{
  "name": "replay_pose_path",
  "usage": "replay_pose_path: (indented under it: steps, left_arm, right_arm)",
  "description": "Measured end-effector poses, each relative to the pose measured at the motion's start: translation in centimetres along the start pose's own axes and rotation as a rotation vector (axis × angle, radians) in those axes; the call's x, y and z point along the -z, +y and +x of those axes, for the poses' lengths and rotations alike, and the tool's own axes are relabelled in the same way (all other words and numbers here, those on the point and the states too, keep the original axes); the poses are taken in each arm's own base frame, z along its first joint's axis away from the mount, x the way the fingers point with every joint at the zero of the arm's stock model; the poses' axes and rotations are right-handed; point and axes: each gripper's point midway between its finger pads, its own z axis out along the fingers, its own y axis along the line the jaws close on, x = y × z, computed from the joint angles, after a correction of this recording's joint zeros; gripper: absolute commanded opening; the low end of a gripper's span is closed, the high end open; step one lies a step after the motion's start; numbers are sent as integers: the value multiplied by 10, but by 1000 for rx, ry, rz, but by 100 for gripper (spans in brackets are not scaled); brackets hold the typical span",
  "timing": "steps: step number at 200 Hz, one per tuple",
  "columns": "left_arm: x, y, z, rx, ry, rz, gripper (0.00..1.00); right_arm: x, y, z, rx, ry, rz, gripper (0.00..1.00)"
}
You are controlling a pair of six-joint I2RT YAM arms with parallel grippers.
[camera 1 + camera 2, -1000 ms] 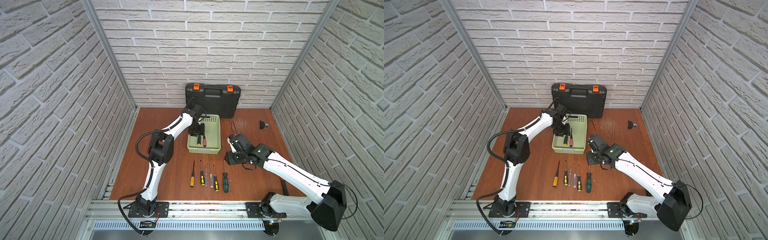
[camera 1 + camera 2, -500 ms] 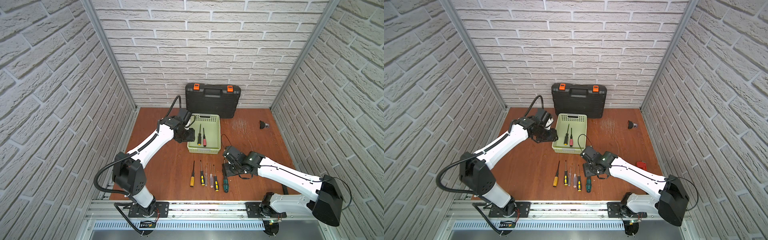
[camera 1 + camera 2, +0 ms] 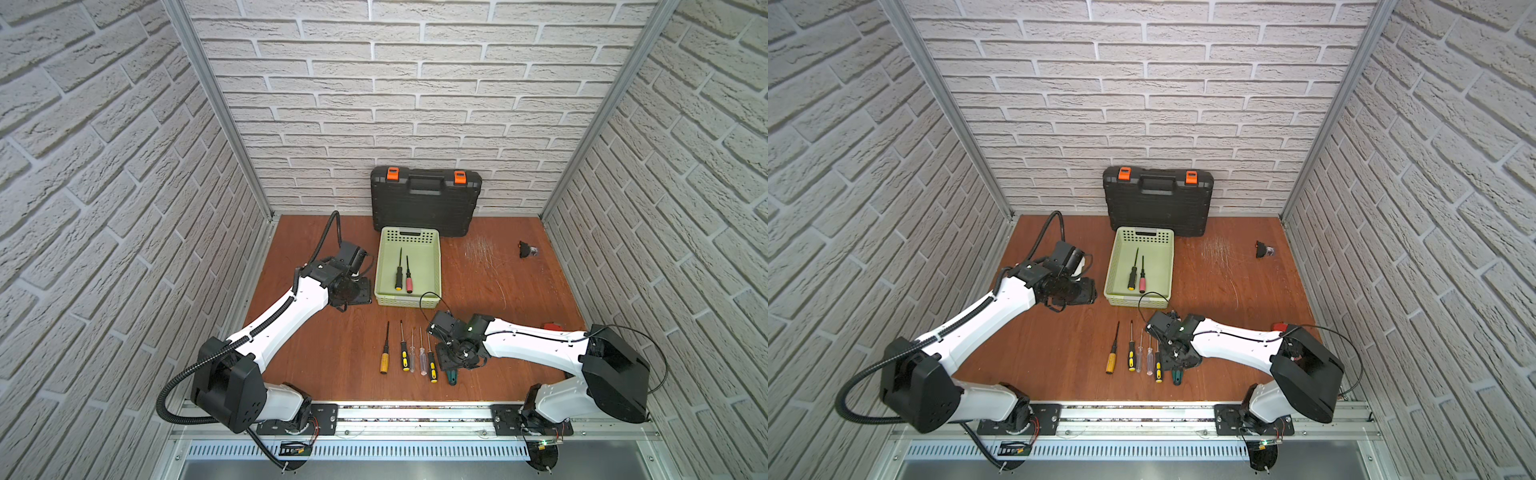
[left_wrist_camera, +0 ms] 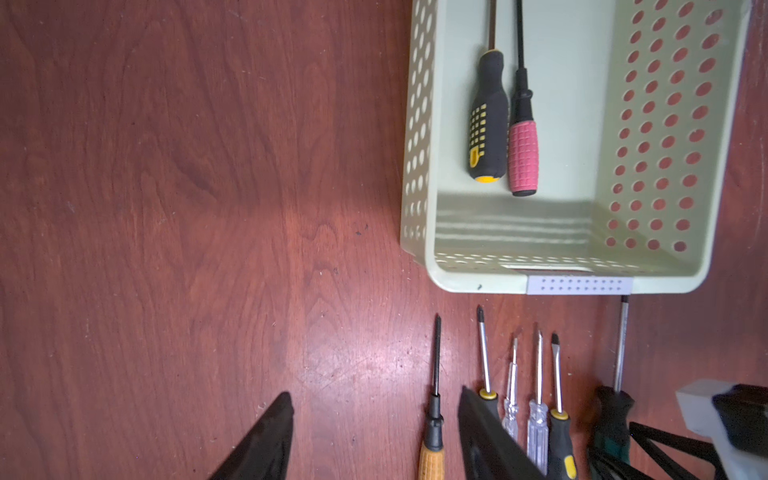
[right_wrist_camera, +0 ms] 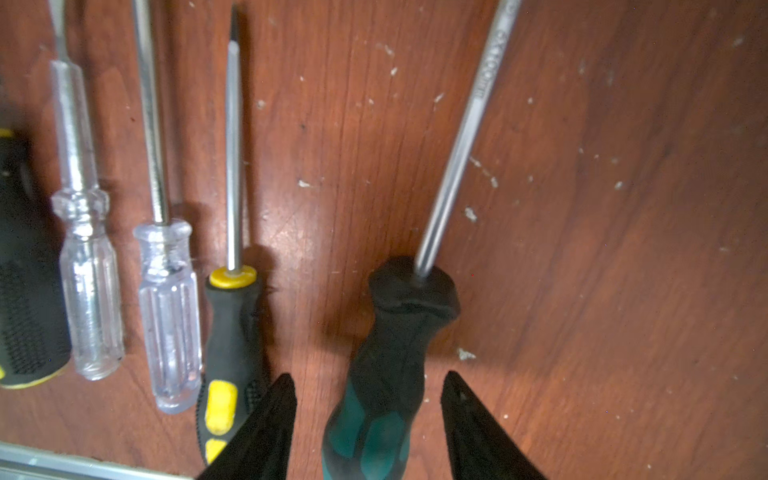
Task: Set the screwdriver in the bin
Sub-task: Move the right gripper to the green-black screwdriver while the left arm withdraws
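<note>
Teal-and-black handled screwdriver (image 5: 399,316) flat on wood (image 5: 582,291), right gripper (image 5: 366,376) jaws spread astride it, left gripper (image 4: 374,392) jaws wide

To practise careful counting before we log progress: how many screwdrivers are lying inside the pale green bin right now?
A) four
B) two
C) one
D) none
B: inside the bin lie just two, side by side: a black-and-yellow-handled screwdriver and a pink-handled screwdriver.
</note>
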Motion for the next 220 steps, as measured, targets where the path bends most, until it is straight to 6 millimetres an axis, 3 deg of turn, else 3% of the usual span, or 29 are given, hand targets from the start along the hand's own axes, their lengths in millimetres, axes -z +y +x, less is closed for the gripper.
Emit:
replay_pose_path:
  steps: [66, 102, 149, 175, 220]
  left_arm:
    - [-4, 15, 4, 31, -6, -15, 63]
    - [-4, 22, 5, 44, -8, -32, 63]
    - [7, 30, -1, 64, -50, -36, 63]
    - [7, 31, -1, 66, -50, -37, 63]
    - [7, 35, 3, 74, -45, -44, 63]
  right_arm:
    - [-13, -5, 14, -11, 45, 29, 46]
    - [-13, -3, 12, -12, 42, 38, 26]
    - [-6, -5, 12, -10, 28, 32, 13]
    - [31, -4, 4, -13, -34, -11, 11]
    - [145, 28, -50, -33, -288, -226, 11]
